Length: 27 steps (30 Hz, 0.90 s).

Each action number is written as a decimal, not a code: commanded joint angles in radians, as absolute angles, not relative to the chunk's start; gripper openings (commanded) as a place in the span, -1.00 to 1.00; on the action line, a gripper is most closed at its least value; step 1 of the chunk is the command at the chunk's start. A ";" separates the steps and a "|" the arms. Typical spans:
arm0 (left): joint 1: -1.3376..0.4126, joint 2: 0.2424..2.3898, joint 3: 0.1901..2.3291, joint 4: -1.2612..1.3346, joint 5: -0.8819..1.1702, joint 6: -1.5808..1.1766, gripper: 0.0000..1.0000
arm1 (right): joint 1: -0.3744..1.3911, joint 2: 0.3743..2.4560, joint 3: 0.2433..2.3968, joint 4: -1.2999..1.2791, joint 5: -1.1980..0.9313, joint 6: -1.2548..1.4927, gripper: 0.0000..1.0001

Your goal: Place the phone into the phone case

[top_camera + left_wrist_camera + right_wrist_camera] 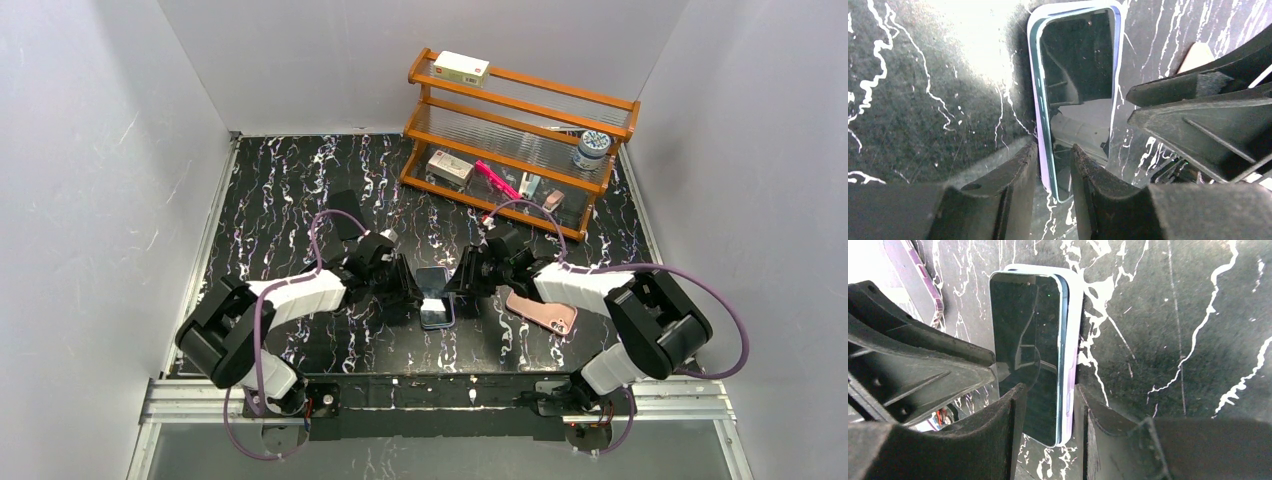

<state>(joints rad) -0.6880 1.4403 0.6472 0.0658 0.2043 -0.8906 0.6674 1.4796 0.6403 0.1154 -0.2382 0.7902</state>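
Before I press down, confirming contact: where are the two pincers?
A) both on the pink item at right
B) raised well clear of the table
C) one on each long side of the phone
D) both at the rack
C: the left pincer and right pincer flank the phone, each straddling a long edge.

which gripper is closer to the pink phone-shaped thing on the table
Right. The right gripper is just beside the pink thing, which lies partly under that arm; the left gripper is farther, across the phone between them.
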 commanded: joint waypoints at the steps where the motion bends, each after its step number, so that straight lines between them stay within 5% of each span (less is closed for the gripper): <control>1: -0.680 1.496 0.692 0.096 0.182 -0.853 -0.44 | 0.624 1.521 0.648 0.186 -0.287 0.781 -0.07; 16: -0.680 1.565 0.707 0.213 0.255 -0.775 -0.86 | 0.616 1.661 0.694 0.315 -0.376 0.784 -0.28; 27: -0.684 1.564 0.659 0.238 0.281 -0.813 -0.81 | 0.615 1.672 0.679 0.386 -0.444 0.791 -0.30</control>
<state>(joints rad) -0.6594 1.5620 0.6781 0.2047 0.2428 -0.7944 0.5835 1.6726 0.6655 0.3096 -0.4099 0.7856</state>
